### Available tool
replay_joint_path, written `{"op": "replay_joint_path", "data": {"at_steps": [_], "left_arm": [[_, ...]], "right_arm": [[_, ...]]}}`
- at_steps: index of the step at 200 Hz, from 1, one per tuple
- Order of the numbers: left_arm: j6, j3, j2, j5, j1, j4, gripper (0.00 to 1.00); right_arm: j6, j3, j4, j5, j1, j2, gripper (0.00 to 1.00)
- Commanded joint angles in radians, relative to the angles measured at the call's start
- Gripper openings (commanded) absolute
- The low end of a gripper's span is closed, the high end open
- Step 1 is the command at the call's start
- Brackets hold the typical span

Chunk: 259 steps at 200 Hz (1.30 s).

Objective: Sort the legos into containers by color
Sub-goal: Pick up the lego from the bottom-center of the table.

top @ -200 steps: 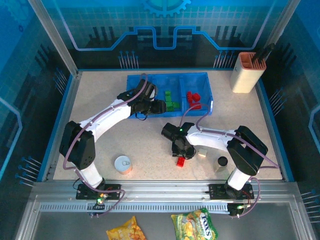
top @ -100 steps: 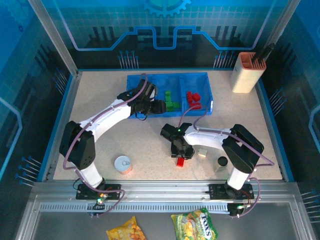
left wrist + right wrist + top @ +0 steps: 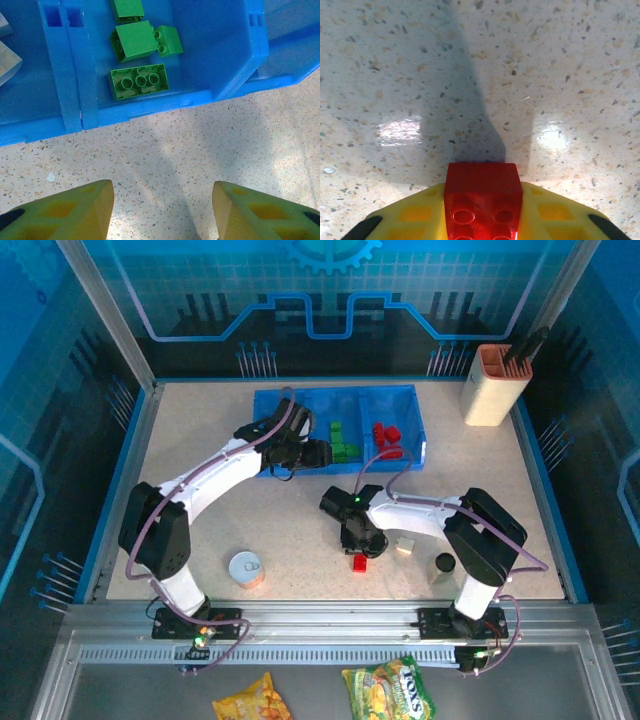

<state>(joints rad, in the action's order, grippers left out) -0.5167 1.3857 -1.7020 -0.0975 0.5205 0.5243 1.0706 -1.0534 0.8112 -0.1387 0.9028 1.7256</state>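
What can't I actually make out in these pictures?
- Top view: left compartment of the blue bin, covered by the left arm.
- Left wrist view: cream bricks, cut off by the left edge.
- Right wrist view: the red brick in the right end effector, cut off by the bottom edge.

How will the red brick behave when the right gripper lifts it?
The red brick looks like hard moulded plastic, so it should stay stiff. It is small beside the fingers, so probably light. Its glossy sides may slip a little in the right gripper, though the fingers seem to press flat against them.
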Motion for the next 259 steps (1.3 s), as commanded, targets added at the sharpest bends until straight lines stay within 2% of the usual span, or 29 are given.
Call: {"op": "replay_joint_path", "data": {"at_steps": [1,87,143,196,259], "left_arm": [[0.015,-0.025,0.049,0.015,-0.004,-0.003,0.55],[0.025,-0.108,0.122,0.040,-0.004,0.010,0.56],[0.018,-0.201,0.195,0.048,-0.003,0.004,0.56],[0.017,-0.270,0.254,0.054,-0.004,0.015,0.56],[0.007,-0.310,0.304,0.070,-0.002,0.031,0.56]], "right_arm": [[-0.043,-0.029,0.027,-0.027,-0.006,-0.030,0.27],[-0.340,-0.075,0.042,-0.012,-0.114,-0.049,0.26],[-0.535,-0.157,0.088,0.003,-0.258,-0.048,0.27],[-0.680,-0.295,0.139,0.001,-0.406,0.000,0.27],[-0.773,-0.526,0.161,0.037,-0.556,0.119,0.28]]}}
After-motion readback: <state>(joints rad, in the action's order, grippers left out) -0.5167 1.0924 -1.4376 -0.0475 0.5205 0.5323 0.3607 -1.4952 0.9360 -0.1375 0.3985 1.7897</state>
